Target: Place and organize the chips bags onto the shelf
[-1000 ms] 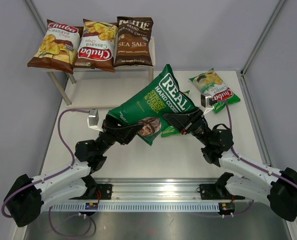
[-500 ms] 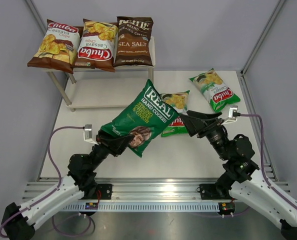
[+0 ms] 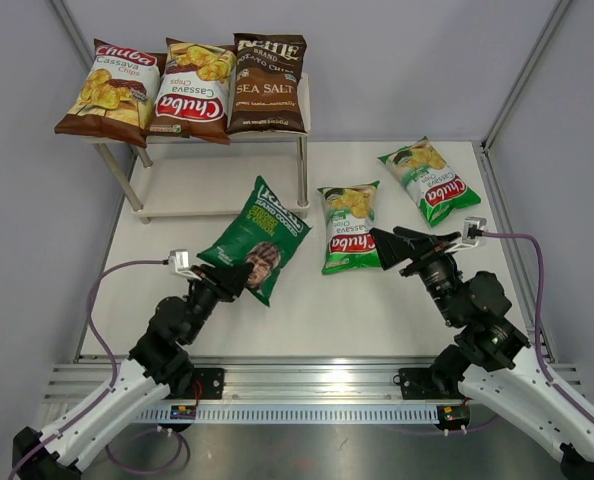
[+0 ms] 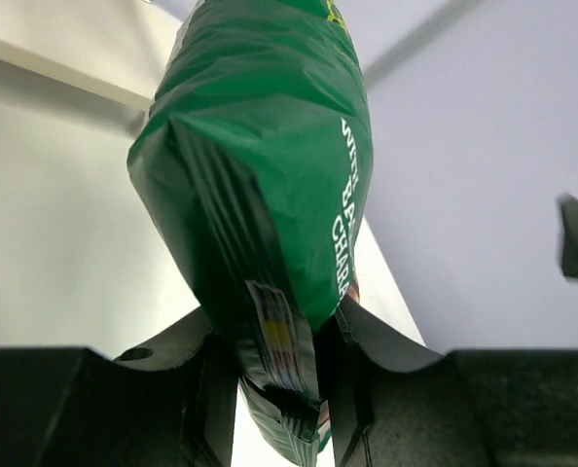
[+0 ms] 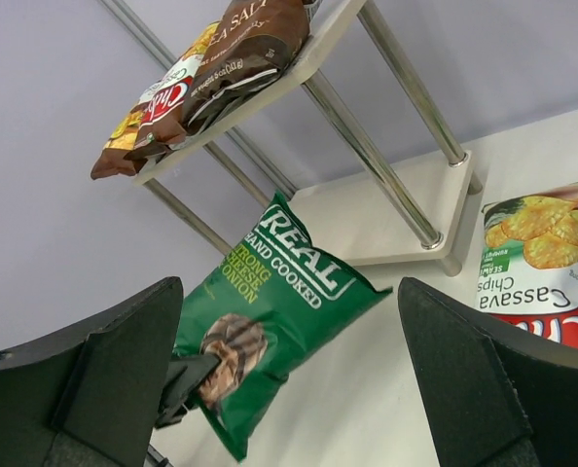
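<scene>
My left gripper (image 3: pixel 227 283) (image 4: pixel 274 389) is shut on the bottom seam of the dark green chips bag (image 3: pixel 257 235) (image 4: pixel 270 146) (image 5: pixel 279 292). It holds the bag tilted up in front of the shelf (image 3: pixel 207 185) (image 5: pixel 299 63). The shelf's top board carries two brown Chuba bags (image 3: pixel 112 90) (image 3: pixel 192 90) and the Kettle Sea Salt bag (image 3: pixel 267 85) (image 5: pixel 250 39). Two green Chuba bags (image 3: pixel 349 228) (image 3: pixel 429 180) lie flat on the table. My right gripper (image 3: pixel 389 243) (image 5: pixel 287 284) hangs open and holds nothing, just right of the nearer green bag.
The shelf's lower board is bare, with metal legs (image 3: pixel 302 170) at its corners. Grey walls close in the white table (image 3: pixel 377 310) on three sides. An aluminium rail (image 3: pixel 317 385) runs along the near edge by the arm bases.
My right gripper let go of the dark green bag, opened wide and drew back to the right. The left arm pulled back and lowered the bag to the left, nearer the shelf.
</scene>
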You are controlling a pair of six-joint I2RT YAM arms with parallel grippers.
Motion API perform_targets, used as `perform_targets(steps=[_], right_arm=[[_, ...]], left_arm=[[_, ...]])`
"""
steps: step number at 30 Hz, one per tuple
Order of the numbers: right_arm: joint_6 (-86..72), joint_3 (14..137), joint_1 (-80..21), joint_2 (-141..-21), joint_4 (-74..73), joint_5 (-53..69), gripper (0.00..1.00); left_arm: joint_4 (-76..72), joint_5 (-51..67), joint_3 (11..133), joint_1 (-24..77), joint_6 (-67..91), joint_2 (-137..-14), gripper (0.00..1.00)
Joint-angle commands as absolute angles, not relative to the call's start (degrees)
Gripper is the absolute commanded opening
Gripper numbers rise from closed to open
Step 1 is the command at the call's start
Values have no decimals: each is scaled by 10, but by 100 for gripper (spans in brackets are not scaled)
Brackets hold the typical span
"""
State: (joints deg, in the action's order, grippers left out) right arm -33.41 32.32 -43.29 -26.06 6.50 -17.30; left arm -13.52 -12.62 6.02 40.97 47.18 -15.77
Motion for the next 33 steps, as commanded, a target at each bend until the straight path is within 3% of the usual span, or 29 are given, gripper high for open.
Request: perform_targets(steps=[1, 7, 15, 25, 33], right_arm=[[-323, 347, -435, -248, 59, -202, 99], [-323, 348, -435, -223, 45, -212, 99], [-323, 348, -435, -203, 44, -203, 99], [-323, 333, -435, -196, 78, -168, 100], [-318, 325, -435, -180, 90, -146, 99]], left_arm=[[-157, -163, 122, 340, 517, -200, 22], [-309, 28, 116, 109, 612, -301, 22], [-619, 186, 164, -110, 725, -623, 18], [-914, 202, 234, -196, 835, -964, 17], [-954, 207, 297, -233, 854, -1128, 17]])
